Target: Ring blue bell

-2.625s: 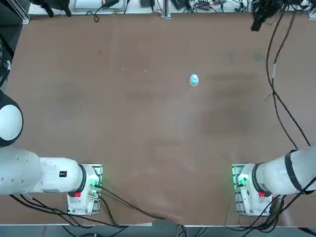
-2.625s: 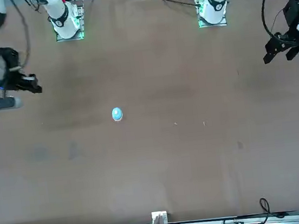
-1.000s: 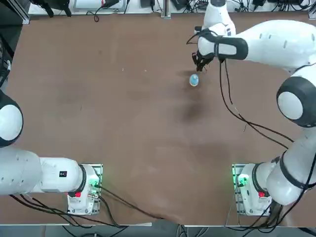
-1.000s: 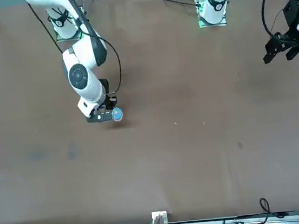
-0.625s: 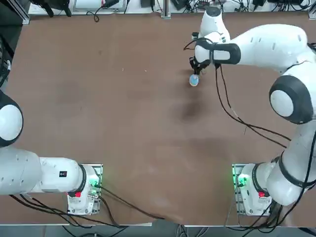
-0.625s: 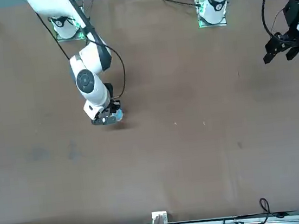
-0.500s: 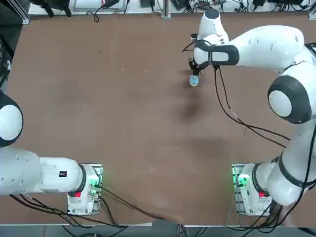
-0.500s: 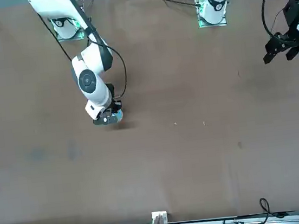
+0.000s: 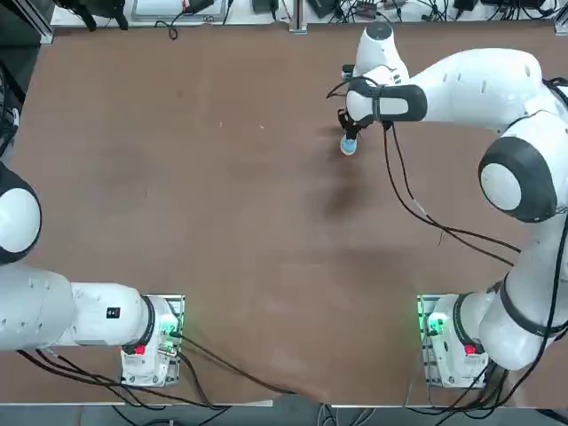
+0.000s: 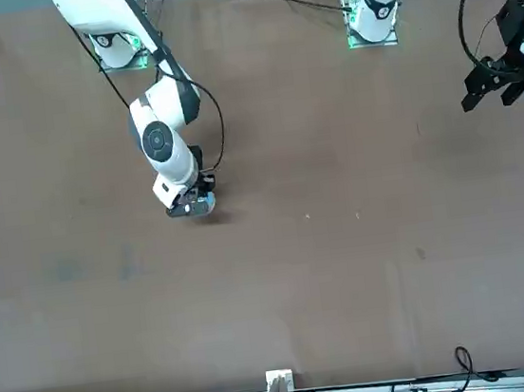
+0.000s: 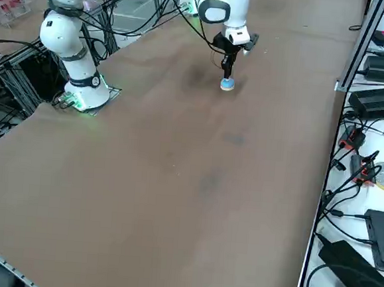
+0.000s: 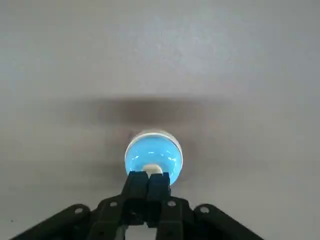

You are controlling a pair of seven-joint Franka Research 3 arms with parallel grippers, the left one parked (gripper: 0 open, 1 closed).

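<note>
Right wrist view is giving the clearest look: the bell [image 12: 153, 156] is sitting on the bare brown table [image 12: 250, 75], a light-blue dome with a whitish button at its crown, and the right gripper [image 12: 148, 181] is standing right over it. The two black fingers [image 12: 136, 187] are pressed together side by side, nothing between them, and their tips are meeting the button — whether they are pushing it in or only touching, I cannot tell from here.

From the top view, the right arm is reaching a long way out from its base at the near edge, curving over the far right part of the table [image 9: 177, 177] so that the gripper [image 9: 348, 135] is pointing down at the bell [image 9: 348, 147]. The bell is lying towards the far side, a little right of the middle, well apart from both arm bases, with only its near rim showing under the hand.

From the front view, the gripper [image 10: 192, 204] is covering most of the bell [image 10: 207, 204] — just a sliver of blue is peeking out beside the black fingertips.

In the right side view the fingers are hanging straight down, upright, with the gripper [image 11: 226, 76] directly above the bell [image 11: 228, 85], which is resting flat on the table [image 11: 174, 195] and throwing a small shadow.
</note>
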